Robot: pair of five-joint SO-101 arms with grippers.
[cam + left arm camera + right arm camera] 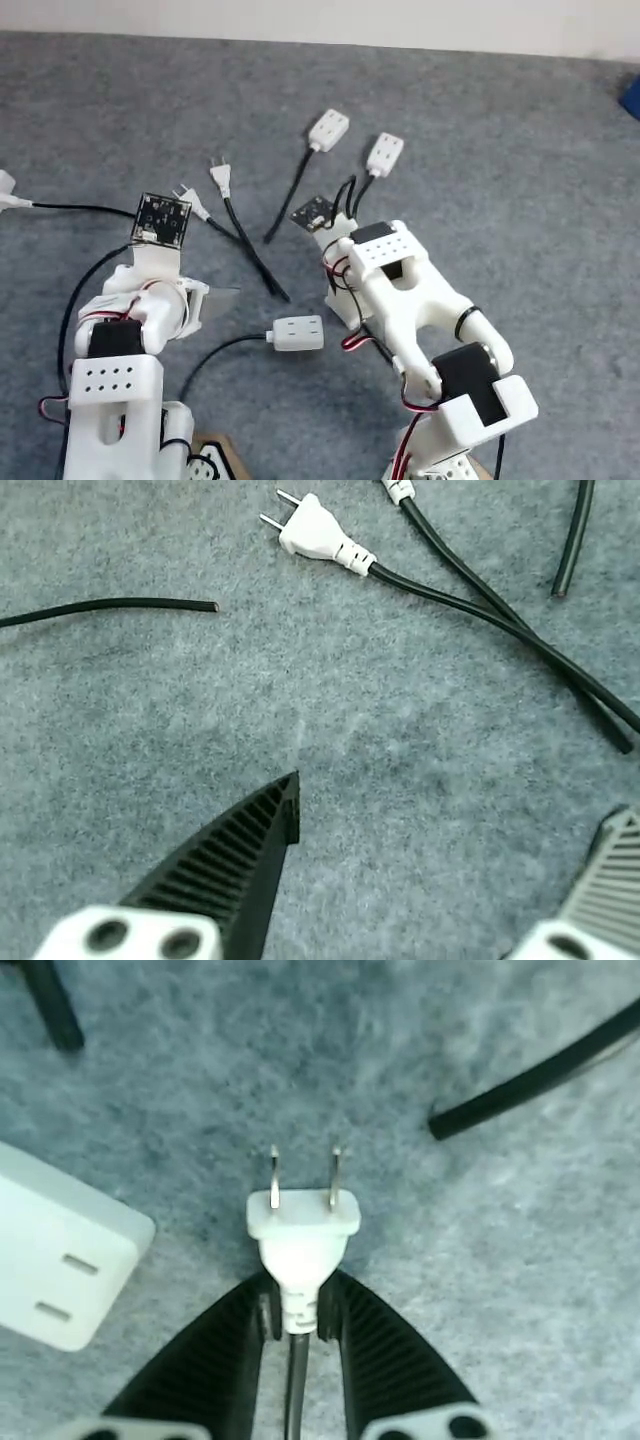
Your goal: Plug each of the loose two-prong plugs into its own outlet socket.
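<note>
The right tool (298, 1305) clamps a white plug (302, 1222) near an outlet socket (60, 1245); the left tool (458, 800) hangs spread wide above the grey worktop (150, 730).

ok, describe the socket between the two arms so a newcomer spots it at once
On the grey felt table, look at the gap between the two white arms. A white rectangular outlet socket lies flat there, its black cord curling towards the left arm's base. Unlike the pair of white sockets side by side beyond the arms, it sits alone, nearest the bases.
</note>
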